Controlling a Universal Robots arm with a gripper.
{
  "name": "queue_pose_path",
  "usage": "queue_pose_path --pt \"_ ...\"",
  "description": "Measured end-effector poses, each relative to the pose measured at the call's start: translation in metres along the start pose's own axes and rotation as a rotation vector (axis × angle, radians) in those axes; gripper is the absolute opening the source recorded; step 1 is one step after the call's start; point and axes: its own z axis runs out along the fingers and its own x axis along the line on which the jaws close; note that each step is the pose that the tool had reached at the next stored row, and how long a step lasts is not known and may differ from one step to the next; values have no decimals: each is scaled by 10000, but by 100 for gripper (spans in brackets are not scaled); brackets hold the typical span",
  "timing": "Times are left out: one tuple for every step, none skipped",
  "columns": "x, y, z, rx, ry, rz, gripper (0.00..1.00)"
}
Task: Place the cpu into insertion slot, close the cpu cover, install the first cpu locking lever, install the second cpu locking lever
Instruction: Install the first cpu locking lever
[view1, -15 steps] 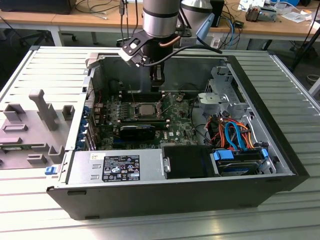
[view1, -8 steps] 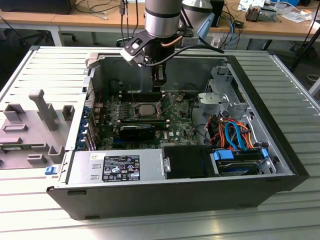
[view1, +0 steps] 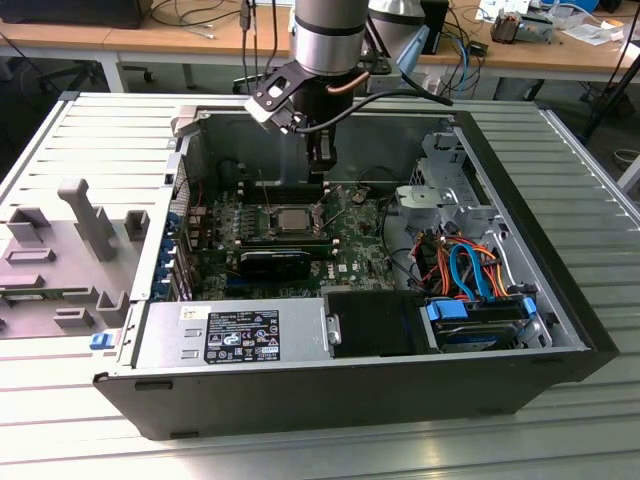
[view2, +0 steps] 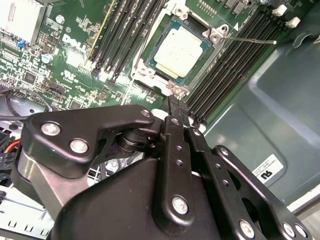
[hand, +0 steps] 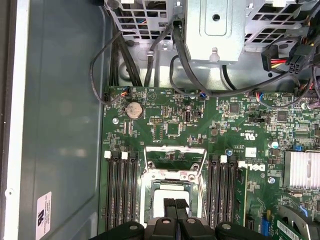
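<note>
The cpu (view2: 180, 50) lies flat in the insertion slot (view2: 142, 70) on the green board, its silver-grey top and green edge uncovered. In the first wrist view the cpu cover (hand: 175, 150) stands raised off the cpu (hand: 162, 192), hinged up at one side of the socket. A thin locking lever (view2: 250, 40) sticks out sideways from a socket corner, unlatched. My gripper (view2: 175, 106) hangs just beside the socket's edge, fingers pressed together with nothing between them. The fingertips (hand: 170, 204) hover beside the chip, near the cover's hinge. In the exterior view the gripper (view1: 322, 165) is above and behind the insertion slot (view1: 290, 218).
Black memory slots (view2: 225, 65) flank the socket on both sides. A metal drive cage (view1: 445, 190) with orange and blue cables (view1: 465, 265) fills the exterior view's right, and the power supply (view1: 230, 335) sits at the front. Case walls (hand: 60, 125) enclose the board. Grey fixtures (view1: 85, 220) stand outside on the exterior view's left.
</note>
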Motion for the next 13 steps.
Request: queue_pose_path --pt "0 5 0 0 0 0 11" --pt "-1 14 0 -1 0 0 11" --pt "-1 27 0 0 0 0 11" --pt "-2 37 0 0 0 0 11" --pt "-2 50 0 0 0 0 11" --pt "-3 62 -1 0 0 0 11" --pt "-3 70 -1 0 0 0 11" --pt "-3 75 -1 0 1 0 11" --pt "-4 84 -1 0 0 0 11" --pt "-4 91 -1 0 0 0 11" --pt "-4 97 -1 0 0 0 11" --pt "-5 106 -1 0 1 -1 11" --pt "-5 111 -1 0 0 -1 11"
